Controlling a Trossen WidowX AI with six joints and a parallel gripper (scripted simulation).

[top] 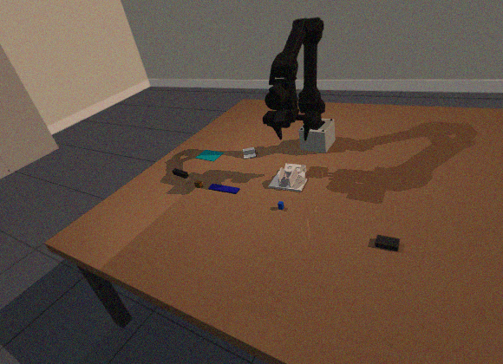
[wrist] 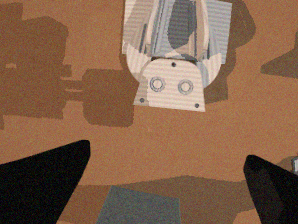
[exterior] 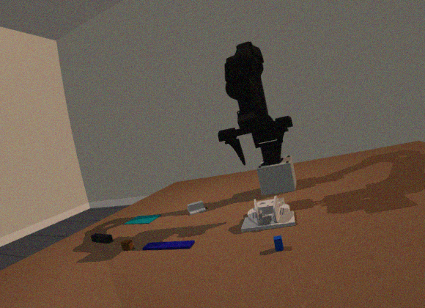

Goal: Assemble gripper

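Observation:
The pale gripper base (top: 295, 188) (exterior: 269, 227) (wrist: 223, 25) stands on the table, its flat foot down. Two whitish jaws (wrist: 136, 64) flank its middle. The pale housing plate (top: 295, 165) (wrist: 171, 96) lies over the inner ends of the jaws. In the wrist view, two round stub ends show inside ringed holes in it. It looks about level; any small gap under it is too small to tell. The gear teeth and pins are hidden beneath it. My gripper (top: 292, 139) (exterior: 258, 164) (wrist: 168, 156) is open and empty, raised above and behind the assembly, apart from it.
A grey box (top: 313, 139) (exterior: 277, 180) stands behind the assembly, close to the arm. A small blue block (top: 281, 205) (exterior: 278, 243) stands in front. A blue bar (top: 224, 188), brown cube (top: 199, 184), black piece (top: 179, 173), teal sheet (top: 210, 155) and grey bracket (top: 249, 152) lie left. A black block (top: 387, 243) lies front right.

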